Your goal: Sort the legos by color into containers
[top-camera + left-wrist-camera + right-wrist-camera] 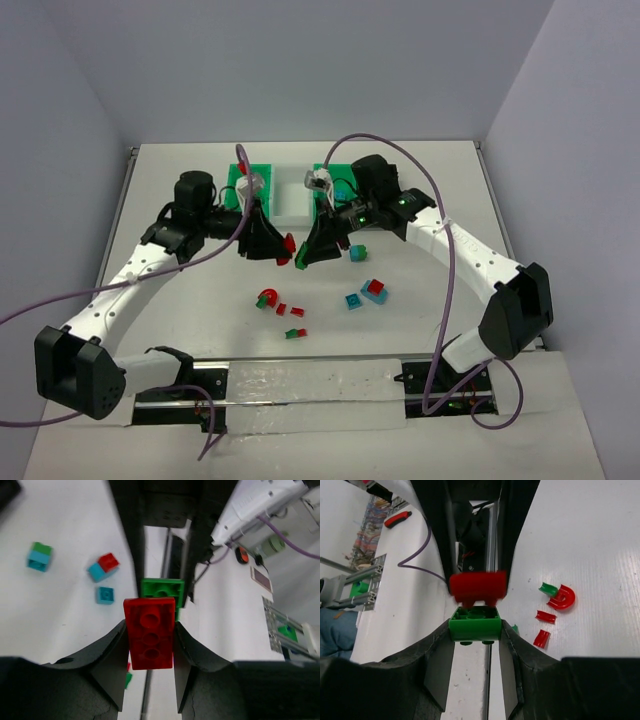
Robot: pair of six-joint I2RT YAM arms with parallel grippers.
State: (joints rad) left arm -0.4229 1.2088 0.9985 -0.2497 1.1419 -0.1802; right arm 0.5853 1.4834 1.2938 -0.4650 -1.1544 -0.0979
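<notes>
- Nearest my bases, a small green-and-red piece [295, 332] is lying on the white table [450, 190].
- Just beyond it, two small red bits [297, 312] are lying beside a red arch [268, 297], with a green curved bit [547, 587] sitting at one end of the arch.
- To the right of those, a blue brick [354, 300] is sitting just beside a red-on-blue stack [374, 290].
- Above the middle of the table, my left pincer [150, 627] is clamping a red brick [149, 645] by its long sides, its round sockets facing my wrist camera.
- My right pincer [475, 627] is facing the left one tip to tip, and its fingers are pressing on both sides of a green brick [475, 622].
- The red brick and the green brick are apart between the two pincers, with a small gap between them.
- A green-on-blue stack [357, 252] is lying near my right pincer, on its right.
- Farthest away, a green bin [245, 185], a white bin [290, 200] and a second green bin [324, 178] are standing in a row, my right arm covering part of the second green bin.
</notes>
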